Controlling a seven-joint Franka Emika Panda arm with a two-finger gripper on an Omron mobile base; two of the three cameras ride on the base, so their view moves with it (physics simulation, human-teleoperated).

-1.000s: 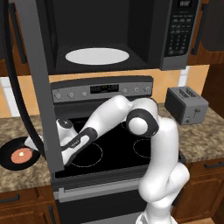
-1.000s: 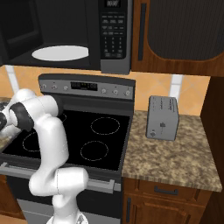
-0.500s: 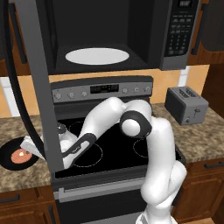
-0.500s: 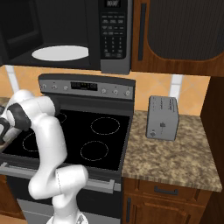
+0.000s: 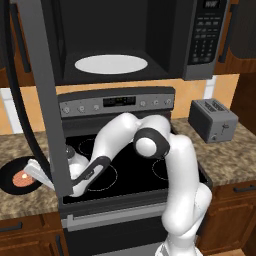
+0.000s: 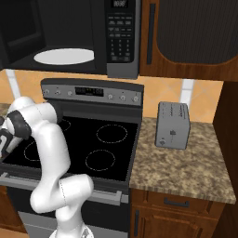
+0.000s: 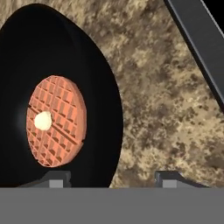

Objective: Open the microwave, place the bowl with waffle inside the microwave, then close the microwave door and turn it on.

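Up close, waffle grid, bowl rim

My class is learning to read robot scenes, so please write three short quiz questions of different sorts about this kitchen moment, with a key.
1. True or false: the microwave door stands open.
2. Multiple choice: the waffle lies (A) on the white plate in the microwave, (B) in the bowl on the counter, (C) on the stove.
3. Fill in: on the counter right of the stove stands a grey ____.

Key:
1. True; the white plate inside is in plain sight.
2. B; the gripper straddles the bowl's rim, with one fingertip over the bowl and the other over the counter.
3. toaster.
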